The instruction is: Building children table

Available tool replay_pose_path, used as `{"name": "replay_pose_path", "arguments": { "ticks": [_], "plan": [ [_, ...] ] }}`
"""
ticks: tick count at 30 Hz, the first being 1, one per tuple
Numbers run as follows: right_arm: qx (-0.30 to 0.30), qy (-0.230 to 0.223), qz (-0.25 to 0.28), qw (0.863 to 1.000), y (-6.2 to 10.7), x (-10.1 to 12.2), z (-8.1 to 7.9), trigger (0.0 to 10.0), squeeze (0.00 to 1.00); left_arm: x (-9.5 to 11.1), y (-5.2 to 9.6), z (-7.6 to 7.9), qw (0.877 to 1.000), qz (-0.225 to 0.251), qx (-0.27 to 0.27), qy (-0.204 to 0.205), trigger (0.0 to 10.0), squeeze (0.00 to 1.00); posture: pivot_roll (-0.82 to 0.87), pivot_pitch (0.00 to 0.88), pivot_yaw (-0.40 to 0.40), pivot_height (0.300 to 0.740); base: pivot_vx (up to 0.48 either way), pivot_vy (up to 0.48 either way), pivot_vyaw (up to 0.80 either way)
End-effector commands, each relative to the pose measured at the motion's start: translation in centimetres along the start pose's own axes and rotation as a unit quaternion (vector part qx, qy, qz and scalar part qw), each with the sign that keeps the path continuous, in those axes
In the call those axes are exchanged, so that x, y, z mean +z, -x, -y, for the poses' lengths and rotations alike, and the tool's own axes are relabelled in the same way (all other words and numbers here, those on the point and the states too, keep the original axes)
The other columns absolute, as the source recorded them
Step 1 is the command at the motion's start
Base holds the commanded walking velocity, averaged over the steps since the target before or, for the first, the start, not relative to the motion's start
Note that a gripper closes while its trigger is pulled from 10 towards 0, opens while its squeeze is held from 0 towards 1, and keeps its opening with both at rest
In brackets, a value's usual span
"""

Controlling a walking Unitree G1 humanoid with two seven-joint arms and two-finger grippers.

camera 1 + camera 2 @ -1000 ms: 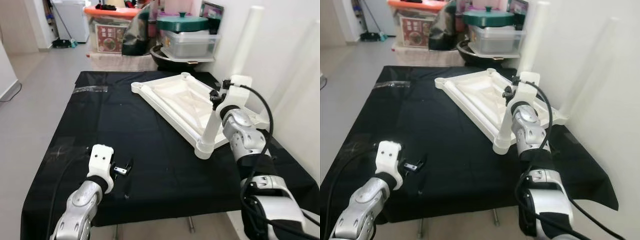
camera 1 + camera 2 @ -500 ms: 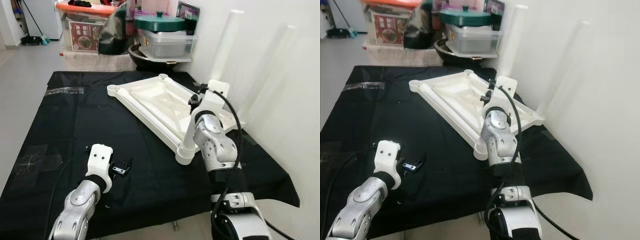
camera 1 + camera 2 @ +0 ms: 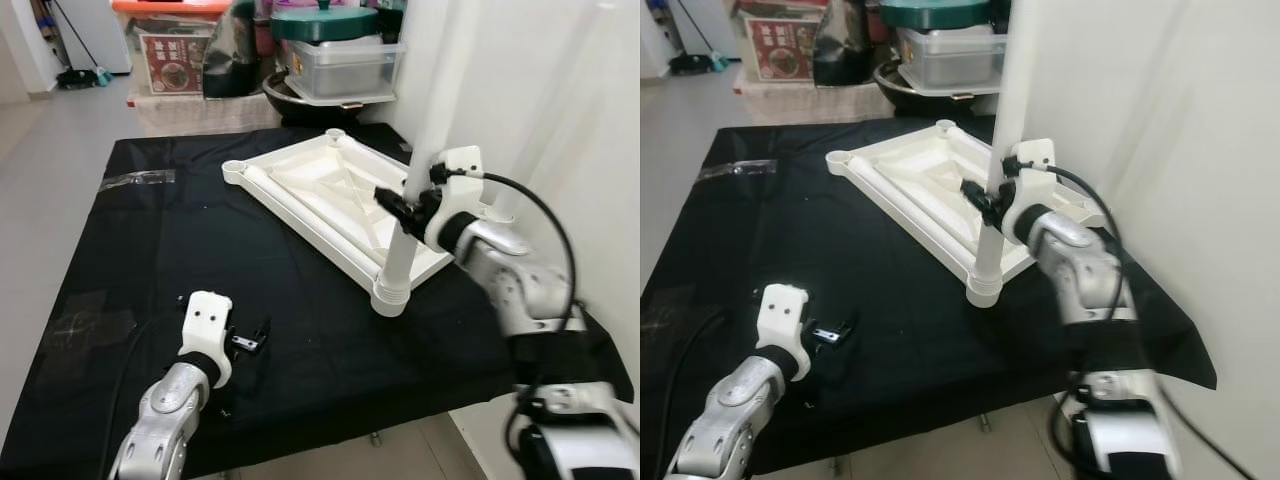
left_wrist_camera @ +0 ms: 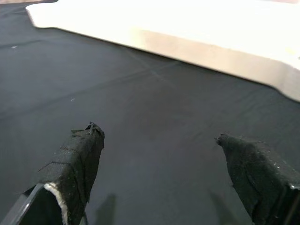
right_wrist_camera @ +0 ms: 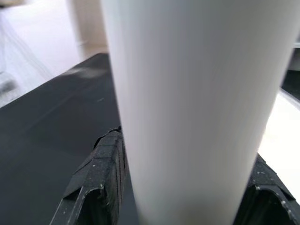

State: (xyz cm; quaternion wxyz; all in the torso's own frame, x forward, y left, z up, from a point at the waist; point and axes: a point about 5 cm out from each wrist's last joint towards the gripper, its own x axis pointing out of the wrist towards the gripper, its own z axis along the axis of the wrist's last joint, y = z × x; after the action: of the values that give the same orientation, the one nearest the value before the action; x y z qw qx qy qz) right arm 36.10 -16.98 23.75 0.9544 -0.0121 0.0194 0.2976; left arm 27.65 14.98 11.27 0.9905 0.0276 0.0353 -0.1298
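While my left claw (image 3: 250, 338) hangs open over the desk (image 3: 150, 250), my right claw (image 3: 398, 207) grips the upright leg (image 3: 400, 250), socket (image 3: 390, 297) straight below.

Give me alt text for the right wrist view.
The right gripper closes its two black fingers around an upright white table leg, seen close up. Black cloth lies behind it.

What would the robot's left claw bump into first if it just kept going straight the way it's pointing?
Probably the white tabletop lying upside down on the black cloth. The left gripper is open and points across bare cloth at the tabletop's side edge. Depth is hard to judge; a downward tilt would meet the cloth first.
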Motion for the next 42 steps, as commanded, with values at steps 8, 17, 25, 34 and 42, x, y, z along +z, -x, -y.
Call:
{"name": "replay_pose_path", "arguments": {
  "ticks": [8,17,25,34,42],
  "plan": [
    [0.116,0.04,-0.034,0.992,-1.3,-0.9,1.1,10.0,0.0,-0.2,0.0,0.0,1.0,-0.002,-0.003,-0.006,10.0,0.0,0.02,0.0,-0.08,0.74,0.0,0.0,0.0],
    [0.096,0.034,-0.003,0.995,-2.5,0.2,2.0,0.0,0.0,0.0,0.1,-0.2,1.0,0.002,0.003,-0.009,10.0,0.0,0.05,0.0,-0.1,0.74,0.0,0.0,0.0],
    [-0.201,-0.007,-0.041,0.979,-2.3,-3.3,4.3,0.0,0.0,-0.3,0.5,-0.3,1.0,-0.004,0.002,-0.011,10.0,0.0,0.04,0.0,-0.088,0.74,0.0,0.0,0.0],
    [-0.368,-0.082,-0.05,0.925,-1.4,-7.8,-3.7,0.0,0.0,-0.1,0.3,0.0,1.0,-0.005,-0.009,-0.01,10.0,0.0,0.03,0.0,-0.062,0.74,0.0,0.0,0.0],
    [-0.321,-0.093,-0.025,0.942,-2.5,-6.0,-4.8,10.0,0.0,-0.1,0.1,-0.1,1.0,-0.006,-0.014,-0.012,10.0,0.0,0.02,0.0,-0.059,0.74,0.0,0.0,0.0]
  ]
}}
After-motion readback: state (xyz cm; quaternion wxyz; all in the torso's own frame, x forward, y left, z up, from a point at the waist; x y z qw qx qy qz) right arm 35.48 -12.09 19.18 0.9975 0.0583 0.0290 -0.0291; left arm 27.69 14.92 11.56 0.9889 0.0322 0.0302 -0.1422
